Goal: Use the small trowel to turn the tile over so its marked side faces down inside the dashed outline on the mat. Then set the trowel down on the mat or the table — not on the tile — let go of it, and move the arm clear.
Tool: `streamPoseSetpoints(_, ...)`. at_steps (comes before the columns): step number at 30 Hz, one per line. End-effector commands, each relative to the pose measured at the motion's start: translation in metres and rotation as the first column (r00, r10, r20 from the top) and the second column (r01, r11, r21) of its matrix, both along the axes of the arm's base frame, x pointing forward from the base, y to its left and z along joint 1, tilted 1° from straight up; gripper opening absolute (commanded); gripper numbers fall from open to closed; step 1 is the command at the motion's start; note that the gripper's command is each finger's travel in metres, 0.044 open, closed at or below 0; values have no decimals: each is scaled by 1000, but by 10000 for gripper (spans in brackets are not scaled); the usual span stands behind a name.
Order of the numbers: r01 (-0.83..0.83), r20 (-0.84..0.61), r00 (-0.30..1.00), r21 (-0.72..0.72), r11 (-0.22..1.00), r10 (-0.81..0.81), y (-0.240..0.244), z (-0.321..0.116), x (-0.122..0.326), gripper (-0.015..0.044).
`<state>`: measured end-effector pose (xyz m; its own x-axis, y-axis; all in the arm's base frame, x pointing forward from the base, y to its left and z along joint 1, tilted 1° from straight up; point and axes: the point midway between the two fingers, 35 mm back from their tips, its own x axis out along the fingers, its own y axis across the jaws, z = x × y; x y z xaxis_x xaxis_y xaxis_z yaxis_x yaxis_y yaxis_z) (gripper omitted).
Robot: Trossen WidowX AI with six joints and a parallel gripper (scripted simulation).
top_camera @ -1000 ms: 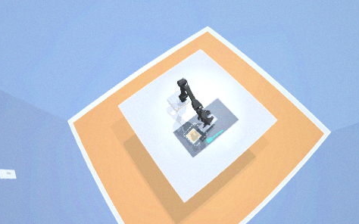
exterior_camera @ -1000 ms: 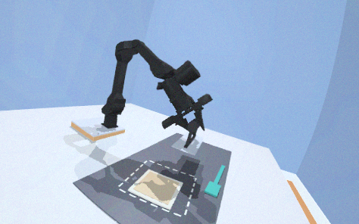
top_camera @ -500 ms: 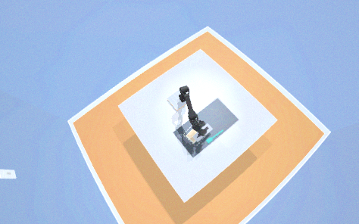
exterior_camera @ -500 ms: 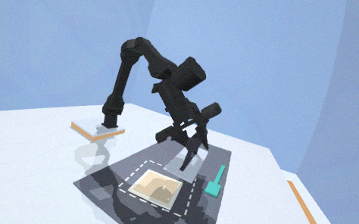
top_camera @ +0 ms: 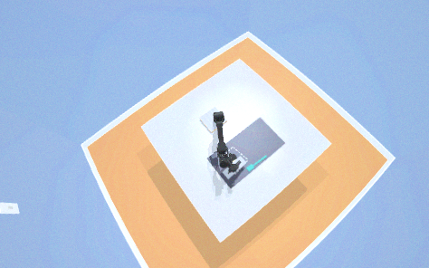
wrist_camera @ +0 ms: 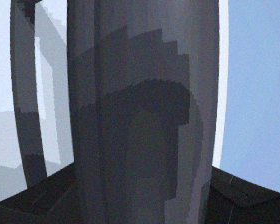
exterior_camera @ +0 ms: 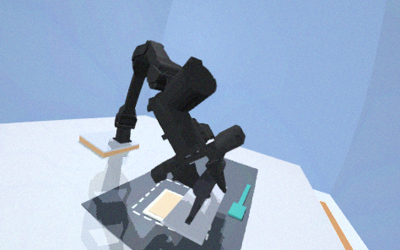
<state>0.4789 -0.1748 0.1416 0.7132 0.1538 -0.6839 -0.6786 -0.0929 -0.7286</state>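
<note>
The tile (exterior_camera: 164, 203), cream on top with a white rim, lies flat inside the dashed outline (exterior_camera: 147, 198) on the dark mat. My gripper (exterior_camera: 208, 179) hangs low over the mat just right of the tile, shut on the dark handle of the trowel (exterior_camera: 197, 203). The handle slants down, and its lower end touches the mat by the tile's near right edge. A lighter grey flat patch (exterior_camera: 191, 230) there looks like the blade. In the wrist view the dark handle (wrist_camera: 144, 110) fills the frame. From the top view the arm and gripper (top_camera: 230, 163) hide the tile.
A teal tool-shaped piece (exterior_camera: 240, 203) with a thin stem and a square head lies on the mat's right side, apart from the gripper; it also shows in the top view (top_camera: 256, 163). The arm's base (exterior_camera: 121, 135) stands on a small orange-edged plate behind the mat.
</note>
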Motion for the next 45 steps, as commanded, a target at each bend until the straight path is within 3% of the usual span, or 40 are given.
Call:
streamPoseSetpoints(1,-17,30,999,-12,1000,17,-30,2,3,0)
streamPoseSetpoints(18,-51,110,992,-49,997,56,-155,-25,-18,0)
streamPoseSetpoints(45,-51,111,992,-50,997,56,-156,-40,-17,0)
